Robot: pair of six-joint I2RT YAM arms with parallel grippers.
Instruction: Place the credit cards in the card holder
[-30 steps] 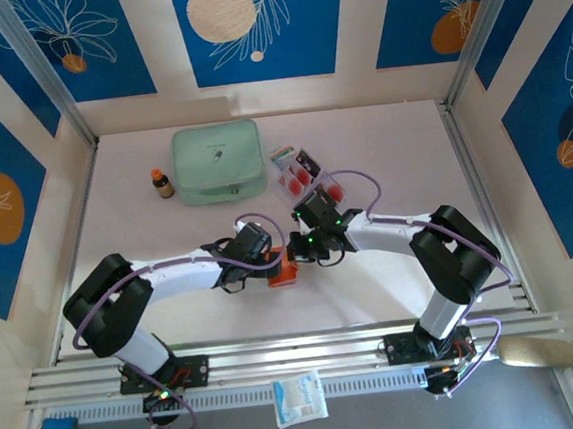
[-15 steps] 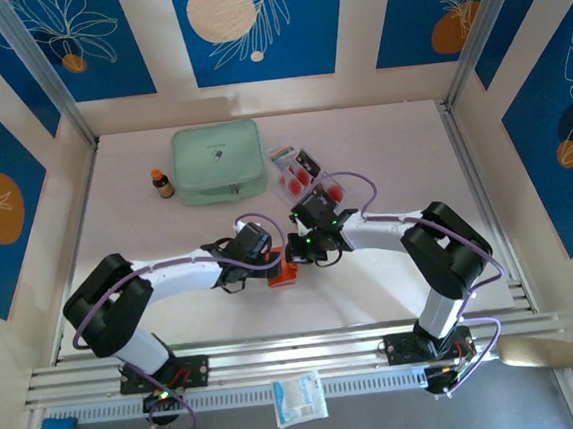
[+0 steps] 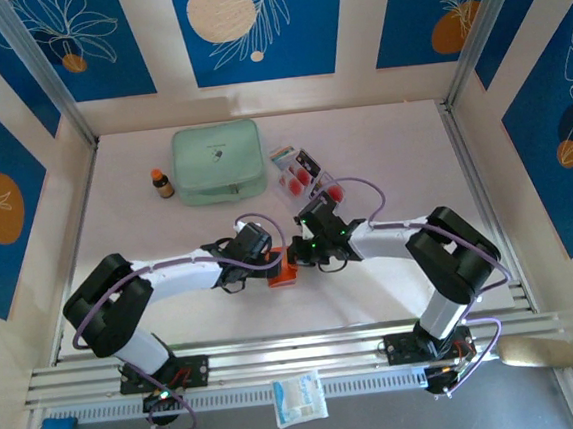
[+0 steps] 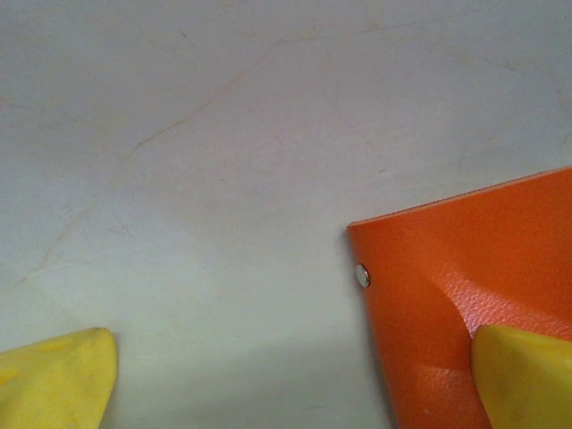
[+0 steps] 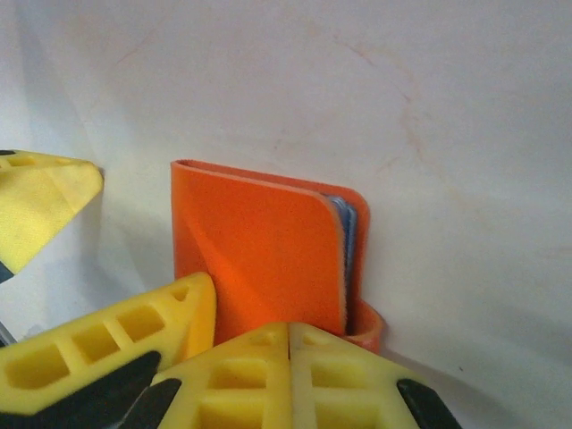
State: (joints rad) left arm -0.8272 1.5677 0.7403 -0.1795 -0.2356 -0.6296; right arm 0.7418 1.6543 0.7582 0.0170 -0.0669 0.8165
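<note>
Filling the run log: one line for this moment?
left gripper: open, one finger on card holder | right gripper: shut, against card holder | cards: on table, beyond both grippers

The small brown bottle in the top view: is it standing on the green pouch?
No, the bottle stands on the table, left of the green pouch.

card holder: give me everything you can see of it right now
The card holder is small, orange-red and leather-like, with a grained face. It lies on the white table between the two arms, partly folded, with one flap curving up. Grey-blue sleeves peek out at its edge, and a silver snap stud sits near one border. One of the open left fingers overlaps a corner; the shut right fingers are against its near edge.
</note>
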